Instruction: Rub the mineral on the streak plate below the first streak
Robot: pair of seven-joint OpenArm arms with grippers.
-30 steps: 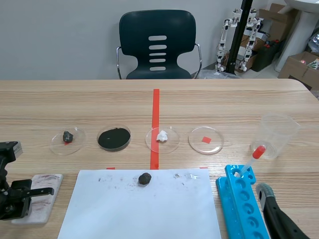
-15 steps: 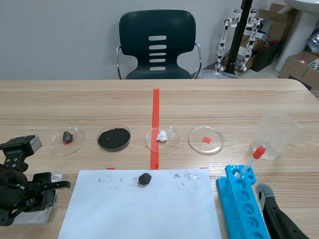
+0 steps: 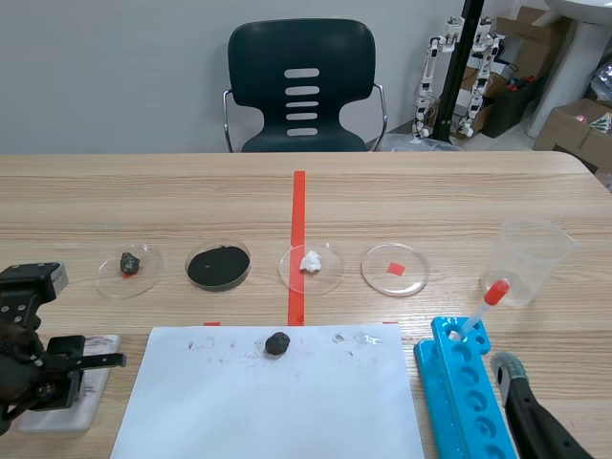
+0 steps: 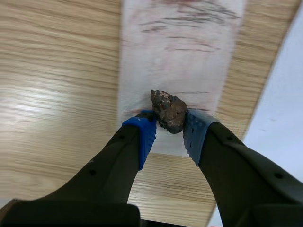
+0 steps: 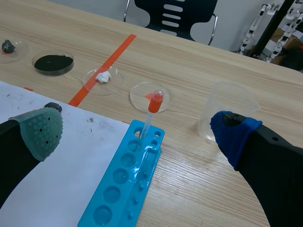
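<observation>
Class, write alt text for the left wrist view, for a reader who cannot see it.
The left gripper is shut on a rough brown mineral over a white streak plate, which bears dark and reddish streaks ahead of the mineral. The plate lies on a wooden table beside white paper.

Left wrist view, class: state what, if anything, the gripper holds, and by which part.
The left gripper pinches the brown mineral by its sides between its blue pads, over the streak plate.

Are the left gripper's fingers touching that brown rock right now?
Touching. The left wrist view shows both blue-tipped fingers pressed against opposite sides of the rock, with no gap, holding it over the white plate.
</observation>
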